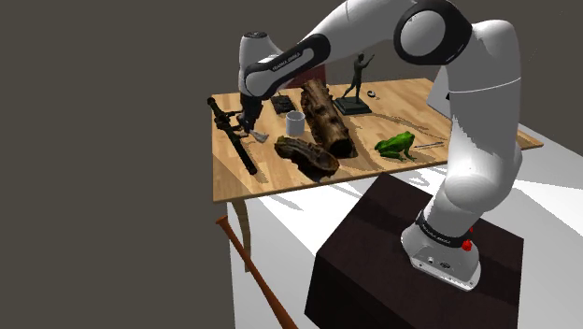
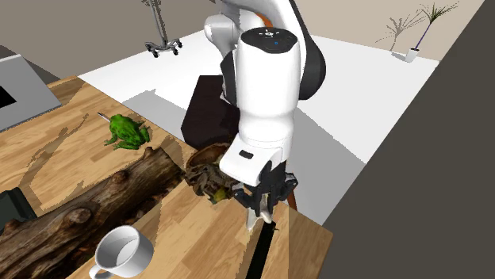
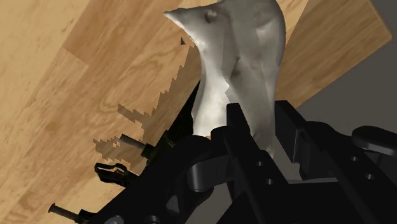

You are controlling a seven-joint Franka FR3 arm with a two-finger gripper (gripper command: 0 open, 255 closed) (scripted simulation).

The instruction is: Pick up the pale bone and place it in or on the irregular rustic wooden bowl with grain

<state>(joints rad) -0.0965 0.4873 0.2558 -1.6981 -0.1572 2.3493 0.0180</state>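
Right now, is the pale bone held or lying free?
Held: the gripper clasps the pale bone between its fingers. Whether it touches the table, I cannot tell.

The arm (image 1: 472,140) rises upright from its base (image 1: 441,254). It bends at the dark elbow joint (image 1: 432,33) near the top of the shoulder view, and the forearm (image 1: 313,51) extends toward that view's left. The wrist (image 1: 254,49) turns downward, so the end effector (image 1: 248,122) points straight down. In the second exterior view the hand hangs vertically with the fingers lowermost. In the wrist view the two black fingers (image 3: 238,137) clasp the pale bone (image 3: 235,57) between them, and the bone projects beyond the fingertips.
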